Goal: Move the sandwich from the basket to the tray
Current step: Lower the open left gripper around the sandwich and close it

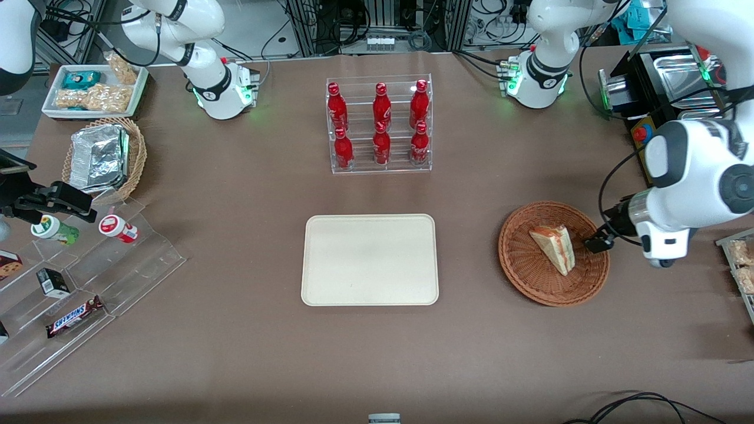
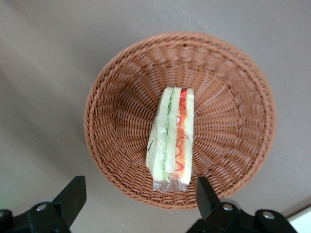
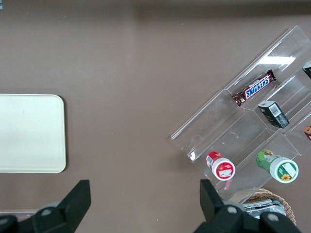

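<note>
The wide-open, empty hand (image 2: 138,204) hovers over the basket (image 2: 233,87); the soft, light, slippery-wrapped sandwich (image 2: 172,138) wants gentle gripping across its 2 bread faces.

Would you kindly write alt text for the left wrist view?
A wrapped sandwich lies in a round brown wicker basket on a brown table. The open gripper hovers above the basket's rim, its two dark fingers spread wider than the sandwich.

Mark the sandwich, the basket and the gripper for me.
sandwich (image 2: 172,138): left wrist view, on its layered cut edge.
basket (image 1: 524,265): front view, on its woven wall.
gripper (image 2: 138,196): left wrist view, midway between its open fingertips, above the basket.
</note>
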